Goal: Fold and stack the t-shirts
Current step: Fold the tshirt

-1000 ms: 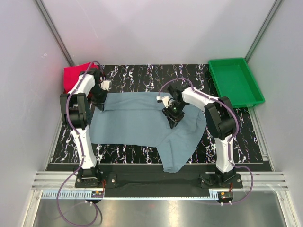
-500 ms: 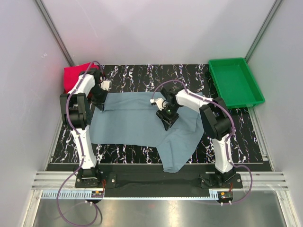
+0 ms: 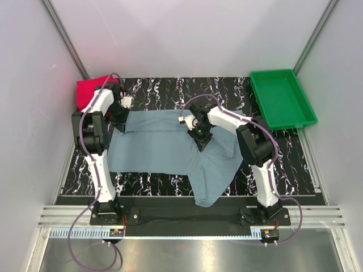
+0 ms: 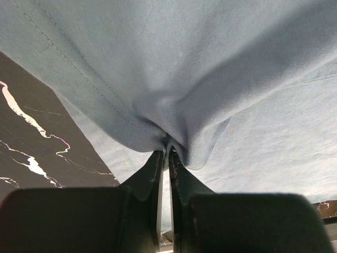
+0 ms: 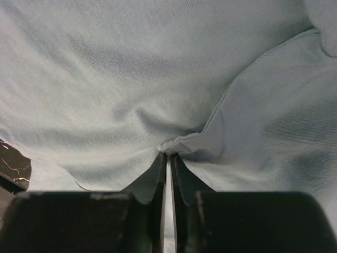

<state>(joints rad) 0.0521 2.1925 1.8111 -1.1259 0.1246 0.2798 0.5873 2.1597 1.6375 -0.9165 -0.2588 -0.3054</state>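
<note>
A grey-blue t-shirt (image 3: 164,147) lies spread across the dark marbled table (image 3: 170,90), one part hanging toward the front edge. My left gripper (image 3: 121,126) is shut on the shirt's left edge; in the left wrist view the cloth (image 4: 179,79) bunches into a fold at the fingertips (image 4: 167,143). My right gripper (image 3: 201,140) is shut on a pinch of the same shirt near its middle; the right wrist view shows a hemmed fold (image 5: 184,142) caught between the jaws (image 5: 168,153). A folded red and pink pile of t-shirts (image 3: 91,89) sits at the back left corner.
A green plastic tray (image 3: 282,97) stands at the back right, partly off the table. White walls close in on both sides. Purple cables loop off each arm. A metal rail (image 3: 181,215) runs along the front by the arm bases.
The right gripper has slid left over the shirt and closed, now pinching a fold of cloth. The left gripper and its grip are unchanged.
</note>
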